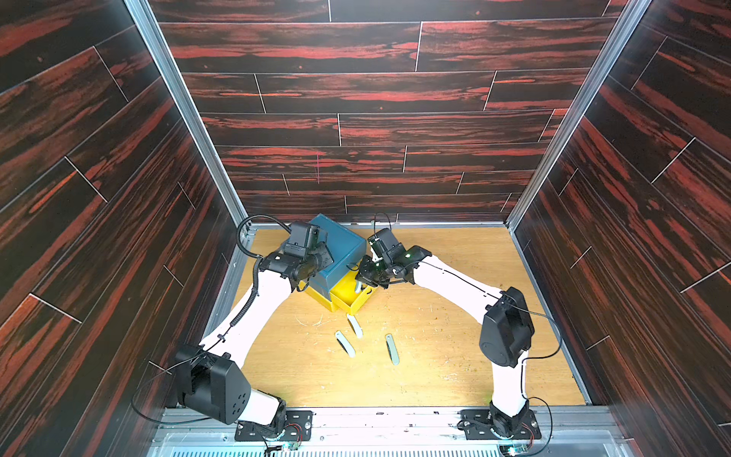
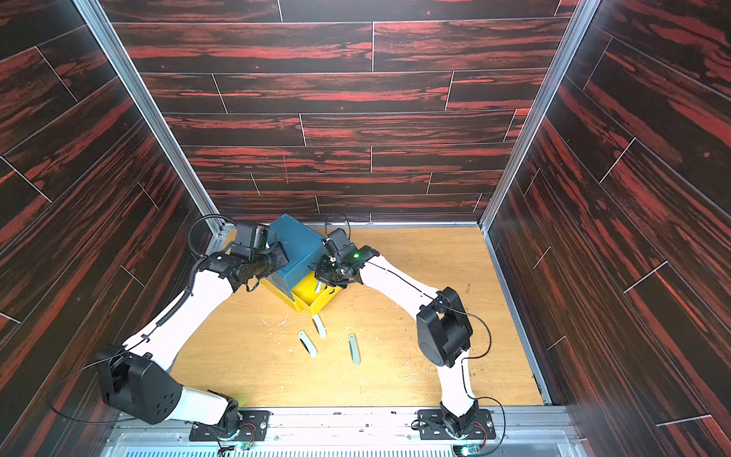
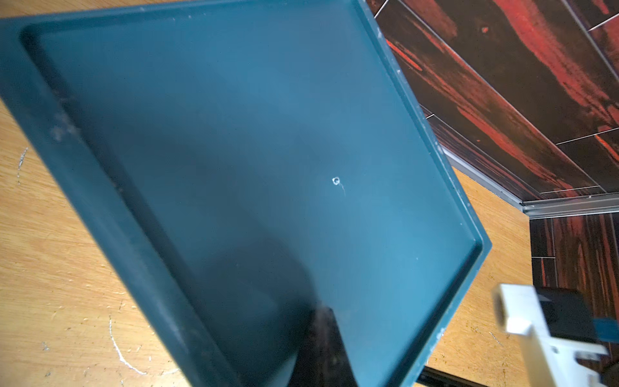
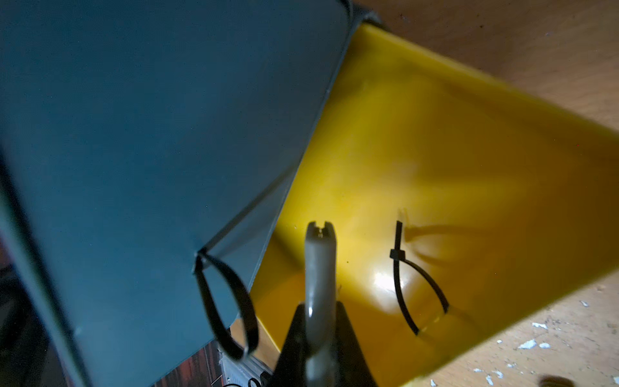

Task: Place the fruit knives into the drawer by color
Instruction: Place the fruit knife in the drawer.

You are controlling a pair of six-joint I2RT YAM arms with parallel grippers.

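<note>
The drawer [image 1: 340, 241] is a small chest with a teal top [image 3: 268, 134] and teal upper front [image 4: 134, 134]. It stands at the back of the table in both top views. Its yellow lower drawer [image 1: 356, 304] [image 4: 435, 150] is pulled open. My right gripper [image 4: 320, 306] [image 1: 366, 279] is shut on a grey-green fruit knife [image 4: 320, 261] [image 2: 317, 285], which hangs over the open yellow drawer. My left gripper [image 3: 321, 321] is shut, with its tip resting on the teal top. Three more fruit knives [image 1: 355, 325] [image 1: 345, 343] [image 1: 392, 349] lie on the table in front of the chest.
A black loop pull [image 4: 227, 301] hangs from the teal front, and another [image 4: 415, 288] is on the yellow drawer's front wall. The wooden table [image 1: 455, 336] carries scratches and crumbs. Dark red walls close it in on three sides.
</note>
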